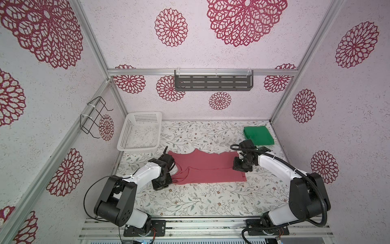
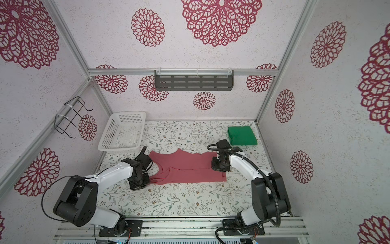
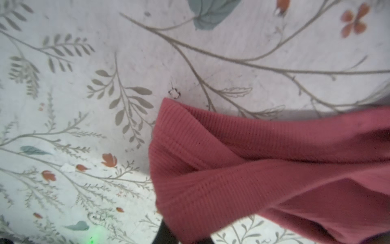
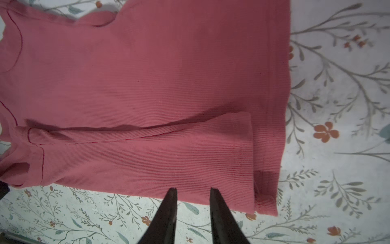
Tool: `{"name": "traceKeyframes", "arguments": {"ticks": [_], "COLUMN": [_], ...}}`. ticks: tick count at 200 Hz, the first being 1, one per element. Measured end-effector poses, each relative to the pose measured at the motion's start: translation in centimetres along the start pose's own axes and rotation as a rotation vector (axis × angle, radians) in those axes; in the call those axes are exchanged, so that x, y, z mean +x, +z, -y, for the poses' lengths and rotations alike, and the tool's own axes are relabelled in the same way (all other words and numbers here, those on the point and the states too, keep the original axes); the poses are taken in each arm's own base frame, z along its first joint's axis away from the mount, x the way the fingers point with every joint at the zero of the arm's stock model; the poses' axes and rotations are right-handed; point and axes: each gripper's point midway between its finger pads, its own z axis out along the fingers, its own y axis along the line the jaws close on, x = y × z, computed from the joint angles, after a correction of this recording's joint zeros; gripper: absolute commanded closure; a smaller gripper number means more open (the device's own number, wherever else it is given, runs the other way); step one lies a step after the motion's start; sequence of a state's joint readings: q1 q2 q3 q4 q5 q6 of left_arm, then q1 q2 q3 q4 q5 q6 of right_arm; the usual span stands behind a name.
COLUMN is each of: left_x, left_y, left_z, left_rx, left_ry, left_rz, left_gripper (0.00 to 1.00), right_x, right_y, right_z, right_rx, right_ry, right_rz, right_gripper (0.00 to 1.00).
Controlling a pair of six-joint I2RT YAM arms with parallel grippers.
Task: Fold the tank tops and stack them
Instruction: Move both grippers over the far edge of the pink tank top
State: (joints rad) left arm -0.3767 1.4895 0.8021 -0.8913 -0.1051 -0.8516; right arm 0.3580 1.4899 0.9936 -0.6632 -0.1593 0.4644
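Left gripper (image 1: 168,181) clamped on pink tank top (image 1: 211,169), right gripper (image 4: 193,190) part-open above its edge

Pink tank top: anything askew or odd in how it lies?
Yes. The pink tank top is folded unevenly: in the right wrist view the folded-over flap stops short of the hem, and its edge runs crooked. Its strap end is bunched where the left tool pinches it. The green tank top looks neatly folded.

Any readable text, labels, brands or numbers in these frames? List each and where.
None readable. No words, labels or numbers show on the pink tank top, the green tank top, the white basket or the wall shelf. The back wall and the table cover carry only flower prints.
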Motion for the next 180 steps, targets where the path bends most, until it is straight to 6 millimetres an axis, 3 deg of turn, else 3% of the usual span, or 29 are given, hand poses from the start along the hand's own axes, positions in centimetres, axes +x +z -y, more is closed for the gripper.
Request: {"name": "traceKeyframes", "arguments": {"ticks": [70, 117, 154, 180], "left_x": [-2.7, -5.9, -9.4, -10.4], "left_y": [-3.1, -3.1, -1.6, -1.6], "left_z": [0.1, 0.8, 1.0, 0.9], "left_rx": [-0.030, -0.053, -0.071, -0.078], "left_ry": [0.048, 0.084, 0.094, 0.107], "left_rz": [0.037, -0.007, -0.039, -0.042], "left_gripper": [1.00, 1.00, 0.89, 0.66], "right_x": [-0.4, -0.7, -0.9, -1.0], "right_y": [0.1, 0.3, 0.3, 0.4], "right_z": [-0.7, -1.1, -1.2, -0.9], "right_rx": [-0.025, -0.045, -0.048, -0.038], "right_ry": [-0.007, -0.011, -0.012, -0.015], "right_rz": [0.020, 0.034, 0.039, 0.043], "right_gripper": [0.70, 0.70, 0.70, 0.70]}}
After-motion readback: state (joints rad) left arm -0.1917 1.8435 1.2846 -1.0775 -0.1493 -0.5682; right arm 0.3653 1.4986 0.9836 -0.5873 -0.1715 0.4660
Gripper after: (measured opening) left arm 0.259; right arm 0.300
